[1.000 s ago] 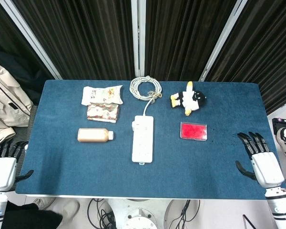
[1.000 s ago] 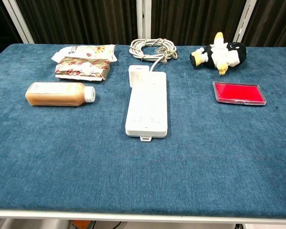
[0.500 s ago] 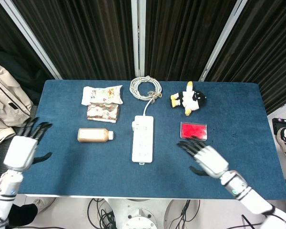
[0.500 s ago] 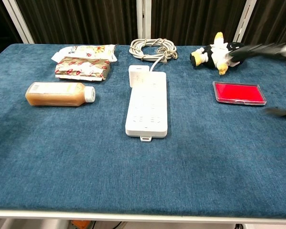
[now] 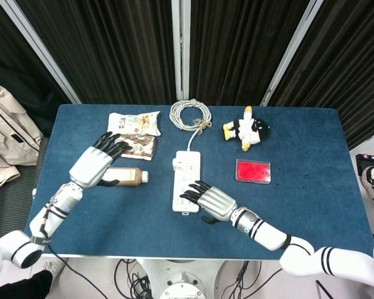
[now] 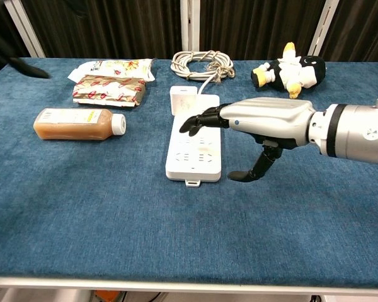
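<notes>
The reach is under way: the right hand [image 6: 264, 123], fingers spread and empty, hovers over the strip [image 5: 186, 180] at mid-table, the left hand [image 5: 95, 163], also spread, over the bottle [image 5: 127, 177] left; next, lowering to grasp.

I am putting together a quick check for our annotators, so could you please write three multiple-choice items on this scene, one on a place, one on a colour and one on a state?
1. Where is the right hand?
A. over the power strip
B. on the plush penguin
C. off the table

2. What colour is the flat case?
A. green
B. red
C. yellow

3. How does the bottle lie?
A. upright
B. on its side
C. held in the air by the left hand

Answers:
1 A, its spread fingers reach over the strip's near end.
2 B, it shows bright red below the penguin.
3 B, it lies flat on the cloth, cap toward the strip, the open left hand above it.
</notes>
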### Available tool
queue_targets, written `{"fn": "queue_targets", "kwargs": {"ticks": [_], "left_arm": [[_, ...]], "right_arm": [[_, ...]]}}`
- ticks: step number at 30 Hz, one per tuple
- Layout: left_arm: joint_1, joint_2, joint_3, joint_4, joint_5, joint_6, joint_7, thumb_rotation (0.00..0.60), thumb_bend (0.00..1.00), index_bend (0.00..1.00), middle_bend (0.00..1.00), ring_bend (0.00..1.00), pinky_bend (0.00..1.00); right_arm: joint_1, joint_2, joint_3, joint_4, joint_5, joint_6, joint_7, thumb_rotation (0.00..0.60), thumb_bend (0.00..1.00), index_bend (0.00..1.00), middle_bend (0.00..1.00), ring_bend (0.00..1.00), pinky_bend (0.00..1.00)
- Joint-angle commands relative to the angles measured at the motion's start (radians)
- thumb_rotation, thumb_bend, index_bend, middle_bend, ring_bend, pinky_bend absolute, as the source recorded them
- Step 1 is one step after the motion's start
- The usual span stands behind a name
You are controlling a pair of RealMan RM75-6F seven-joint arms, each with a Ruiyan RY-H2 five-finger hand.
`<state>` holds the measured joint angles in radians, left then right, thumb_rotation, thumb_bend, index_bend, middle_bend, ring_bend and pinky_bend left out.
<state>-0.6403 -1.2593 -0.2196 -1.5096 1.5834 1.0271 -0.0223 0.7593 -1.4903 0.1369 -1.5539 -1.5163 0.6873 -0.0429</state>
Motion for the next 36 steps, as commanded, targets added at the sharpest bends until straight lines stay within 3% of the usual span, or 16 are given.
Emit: {"fn": "queue_targets", "kwargs": {"ticks": [1,15,36], "left_arm": [[-0.076,-0.060,-0.010,0.071,-0.018,-0.074,-0.033,0.600,0.09,0.20,0.16,0.02,0.09],[-0.317,-0.261,-0.006,0.328,-0.031,-0.250,-0.134,0.600,0.13,0.25,0.20,0.11,0.23],[-0.536,-0.492,0.140,0.730,0.123,-0.241,-0.352,0.600,0.21,0.33,0.31,0.26,0.40]], "right_arm": [[0.010,-0.027,-0.006,0.027,0.024,-0.002,-0.001,0.600,0.25,0.13,0.15,0.00,0.00],[0.026,-0.087,-0.056,0.098,0.041,0.021,0.037,0.600,0.25,0.14,0.16,0.00,0.00],[0.036,-0.099,-0.081,0.117,0.078,0.036,0.044,0.600,0.25,0.14,0.16,0.00,0.00]]}}
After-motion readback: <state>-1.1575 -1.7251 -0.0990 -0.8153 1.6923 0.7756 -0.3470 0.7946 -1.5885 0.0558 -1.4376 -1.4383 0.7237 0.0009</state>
